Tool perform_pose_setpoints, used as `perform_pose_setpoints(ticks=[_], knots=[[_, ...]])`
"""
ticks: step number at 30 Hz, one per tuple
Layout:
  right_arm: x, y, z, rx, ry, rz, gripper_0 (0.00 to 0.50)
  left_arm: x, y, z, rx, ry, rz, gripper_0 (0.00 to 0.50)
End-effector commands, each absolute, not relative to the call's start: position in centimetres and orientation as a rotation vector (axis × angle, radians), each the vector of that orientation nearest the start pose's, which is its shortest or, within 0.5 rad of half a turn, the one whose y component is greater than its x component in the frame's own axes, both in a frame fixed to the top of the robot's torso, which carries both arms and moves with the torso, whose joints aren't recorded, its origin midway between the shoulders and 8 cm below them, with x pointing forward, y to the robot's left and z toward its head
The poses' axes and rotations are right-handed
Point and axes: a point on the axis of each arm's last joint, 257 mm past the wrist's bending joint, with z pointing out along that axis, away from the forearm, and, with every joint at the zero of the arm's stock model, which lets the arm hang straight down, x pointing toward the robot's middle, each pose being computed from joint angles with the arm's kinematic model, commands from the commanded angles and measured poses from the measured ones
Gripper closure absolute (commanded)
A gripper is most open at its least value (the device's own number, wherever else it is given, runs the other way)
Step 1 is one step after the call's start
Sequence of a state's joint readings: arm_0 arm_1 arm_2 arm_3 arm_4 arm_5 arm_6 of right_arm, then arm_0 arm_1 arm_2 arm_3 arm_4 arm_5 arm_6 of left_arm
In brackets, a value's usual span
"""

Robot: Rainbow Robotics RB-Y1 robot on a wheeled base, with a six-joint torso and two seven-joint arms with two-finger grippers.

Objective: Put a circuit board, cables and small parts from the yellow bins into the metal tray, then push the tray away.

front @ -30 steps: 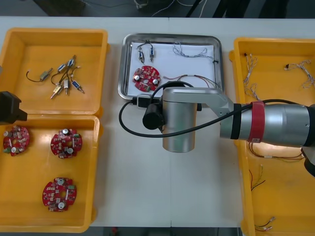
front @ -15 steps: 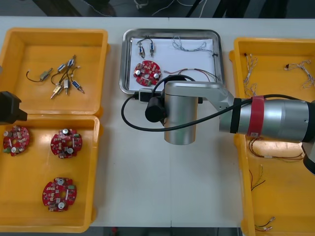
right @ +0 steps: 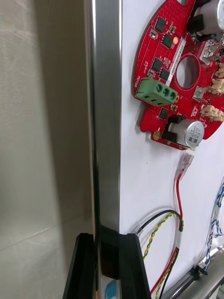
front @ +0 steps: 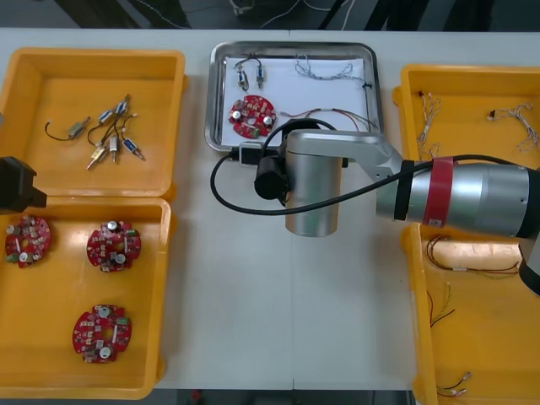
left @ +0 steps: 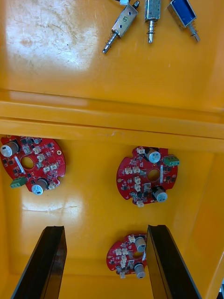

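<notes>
The right gripper [right: 107,243], fingers narrow, pinches the tray [right: 105,117] by its near rim; the left gripper [left: 105,261] hangs wide over a yellow bin [left: 86,219]. The tray, holding board [front: 252,116], cables [front: 329,72] and small parts [front: 251,74], stretches straight away from that grip.

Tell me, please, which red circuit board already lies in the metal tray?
The circuit board on the metal tray's white inside, by the right gripper; three others lie in a yellow bin under the left gripper.
</notes>
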State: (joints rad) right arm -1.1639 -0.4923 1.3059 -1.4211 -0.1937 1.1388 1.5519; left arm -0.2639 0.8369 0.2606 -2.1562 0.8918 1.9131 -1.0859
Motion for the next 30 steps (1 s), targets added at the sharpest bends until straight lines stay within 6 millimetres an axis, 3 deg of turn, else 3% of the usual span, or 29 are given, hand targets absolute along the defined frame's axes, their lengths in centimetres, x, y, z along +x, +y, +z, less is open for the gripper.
perform_pose_setpoints(ticks=[1,7,8,9,10,11,12,22,30], knots=[[61.2,-2.7,-17.8,-1.543,1.556,-0.883,0.500,38.9,36.8,-13.5,-0.084,2.637,0.005,0.000],[61.4,-2.8,-17.9,-1.541,1.557,-0.881,0.500,38.9,36.8,-13.5,-0.084,2.637,0.005,0.000],[61.4,-2.8,-17.9,-1.541,1.557,-0.881,0.433,38.9,36.8,-13.5,-0.084,2.637,0.005,0.000],[61.4,-2.8,-17.9,-1.541,1.557,-0.881,0.278,38.9,36.8,-13.5,-0.084,2.637,0.005,0.000],[61.4,-2.8,-17.9,-1.541,1.557,-0.881,0.190,38.9,36.8,-13.5,-0.084,2.637,0.005,0.000],[61.4,-2.8,-17.9,-1.541,1.557,-0.881,0.060,38.9,36.8,-13.5,-0.084,2.637,0.005,0.000],[61.4,-2.8,-17.9,-1.541,1.556,-0.880,0.000,38.9,36.8,-13.5,-0.084,2.637,0.005,0.000],[60.5,-1.9,-17.4,-1.538,1.563,-0.856,0.000,38.9,36.8,-13.5,-0.084,2.637,0.005,0.000],[57.9,-1.5,-15.8,-1.531,1.636,-0.809,0.000,38.9,36.8,-13.5,-0.084,2.637,0.005,0.000]])
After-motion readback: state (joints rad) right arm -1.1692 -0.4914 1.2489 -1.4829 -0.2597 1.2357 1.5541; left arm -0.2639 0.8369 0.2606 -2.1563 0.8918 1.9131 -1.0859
